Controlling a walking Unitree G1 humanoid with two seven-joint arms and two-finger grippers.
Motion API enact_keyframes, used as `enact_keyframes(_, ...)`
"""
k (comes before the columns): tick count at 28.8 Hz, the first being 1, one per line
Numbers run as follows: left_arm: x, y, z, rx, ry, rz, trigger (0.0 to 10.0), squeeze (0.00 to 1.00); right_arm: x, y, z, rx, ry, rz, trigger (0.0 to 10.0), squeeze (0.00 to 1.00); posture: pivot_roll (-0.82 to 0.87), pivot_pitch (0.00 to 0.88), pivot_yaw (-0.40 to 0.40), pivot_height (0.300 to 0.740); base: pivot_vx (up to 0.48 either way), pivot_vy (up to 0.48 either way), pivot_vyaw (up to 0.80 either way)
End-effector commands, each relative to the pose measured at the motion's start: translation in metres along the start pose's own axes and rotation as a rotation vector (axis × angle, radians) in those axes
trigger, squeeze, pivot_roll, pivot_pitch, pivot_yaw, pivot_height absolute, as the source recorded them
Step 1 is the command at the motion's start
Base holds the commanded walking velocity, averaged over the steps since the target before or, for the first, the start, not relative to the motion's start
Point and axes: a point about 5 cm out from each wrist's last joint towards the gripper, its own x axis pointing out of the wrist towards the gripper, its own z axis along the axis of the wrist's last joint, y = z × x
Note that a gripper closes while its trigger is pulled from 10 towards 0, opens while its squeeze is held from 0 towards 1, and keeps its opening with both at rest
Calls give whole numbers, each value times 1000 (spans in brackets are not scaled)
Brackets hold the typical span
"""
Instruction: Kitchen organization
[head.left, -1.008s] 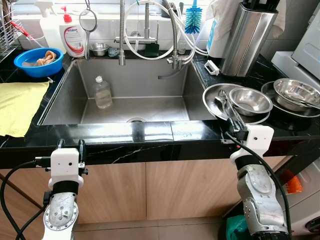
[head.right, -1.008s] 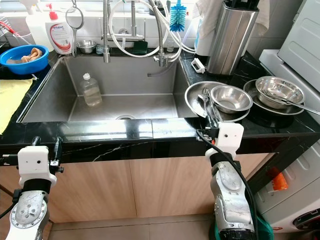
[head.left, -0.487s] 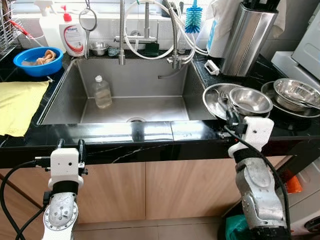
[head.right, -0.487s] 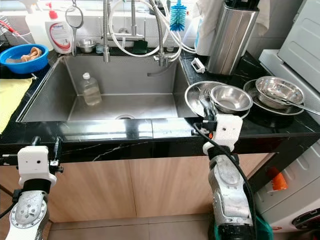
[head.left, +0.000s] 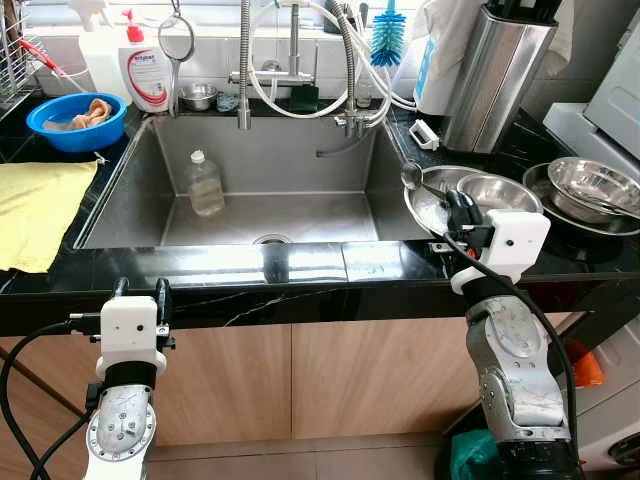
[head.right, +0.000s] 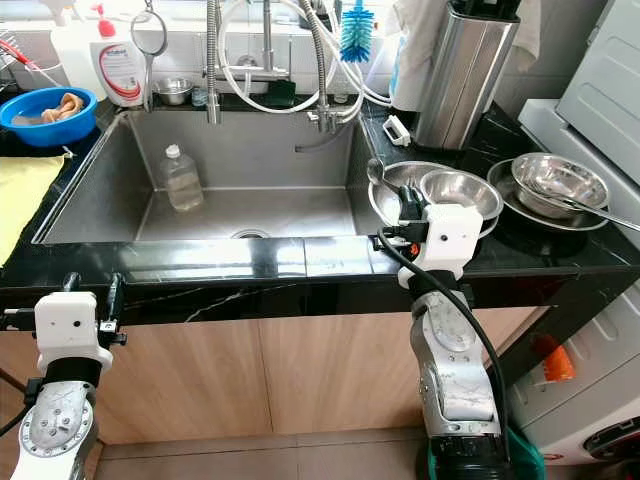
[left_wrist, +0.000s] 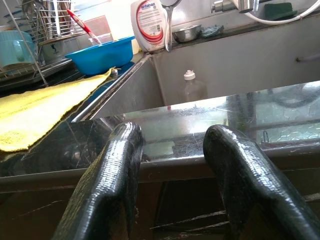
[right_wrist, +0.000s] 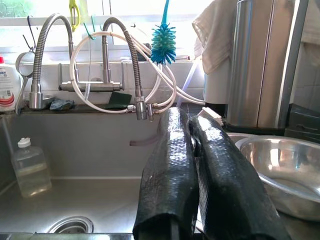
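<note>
Room: a home kitchen, black stone counter (head.left: 300, 265) around a steel sink (head.left: 265, 195), taps and hoses behind it.
In the sink: one clear plastic bottle (head.left: 205, 184) standing upright near the left wall; otherwise nothing washed or stacked there that I can see.
Right of the sink: a steel plate (head.left: 428, 200) with a steel bowl (head.left: 498, 193) on it, more bowls (head.left: 592, 185) further right.
Right gripper (head.left: 456, 208): up at the plate's near edge, fingers pressed together on the handle of a spoon (head.left: 411, 176), whose round end is raised over the plate's sink-side rim.
Left gripper (head.left: 140, 292): in front of the counter edge, fingers spread, holding nothing.
Progress: early, by my reckoning; one spoon is lifted, while the bowls, plate and bottle are all unsorted.
</note>
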Motion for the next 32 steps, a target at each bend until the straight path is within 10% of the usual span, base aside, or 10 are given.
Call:
enact_keyframes(1,-1,0,-2,12,7,-3,10000,0,2,0,8,12,-22,-3,10000,0,-50,0,-65,740,0,0,0)
enact_keyframes(10,-2,-1,-3,10,7,-4,10000,0,4,-1,6,38,-7,-2,10000,0,-50,0,-63,740,0,0,0)
enact_keyframes(11,-2,-1,-3,9,7,-4,10000,0,5,0,6,39,-7,5,3647,0,-50,0,-63,740,0,0,0)
enact_keyframes(12,-2,-1,-3,10,7,-5,10000,0,5,0,7,46,-8,10,0,0,-50,0,-63,740,0,0,0)
enact_keyframes(28,-1,-1,-2,8,4,-2,10000,0,12,3,12,35,-16,96,0,0,-54,0,-60,740,0,0,0)
enact_keyframes(29,-1,-1,-2,9,5,-2,10000,0,15,2,11,2,-8,107,10000,0,-54,0,-60,740,0,0,0)
enact_keyframes(32,0,-1,-2,9,5,-1,10000,0,26,-1,8,-32,33,115,10000,0,-54,0,-59,740,0,0,0)
